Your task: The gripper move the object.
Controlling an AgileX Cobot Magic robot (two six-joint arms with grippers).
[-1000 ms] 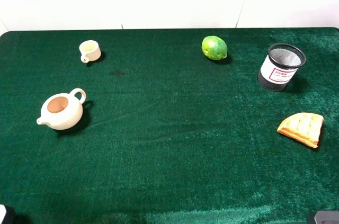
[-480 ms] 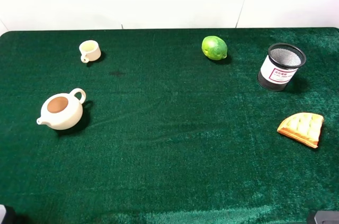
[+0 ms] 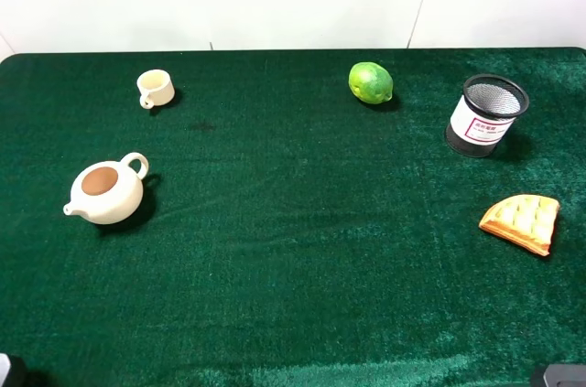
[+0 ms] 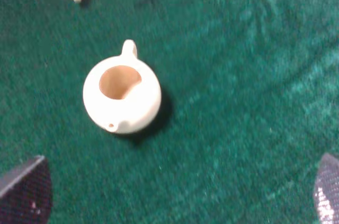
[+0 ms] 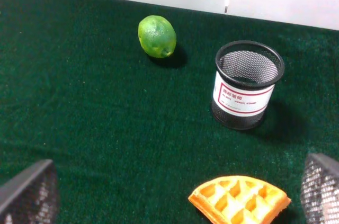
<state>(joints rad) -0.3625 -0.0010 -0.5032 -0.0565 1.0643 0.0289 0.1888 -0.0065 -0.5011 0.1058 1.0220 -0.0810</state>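
The cream teapot stands upright on the green cloth at the left, lidless with a brown inside, spout toward the front left and loop handle toward the back right. It also shows in the left wrist view. My left gripper is open and empty, hovering above the cloth short of the teapot, with only its two dark fingertips showing at the frame's corners. My right gripper is open and empty over the right side of the cloth, far from the teapot.
A small cream cup stands behind the teapot. A green lime lies at the back middle. A black mesh pen holder stands at the back right, and a waffle wedge lies in front of it.
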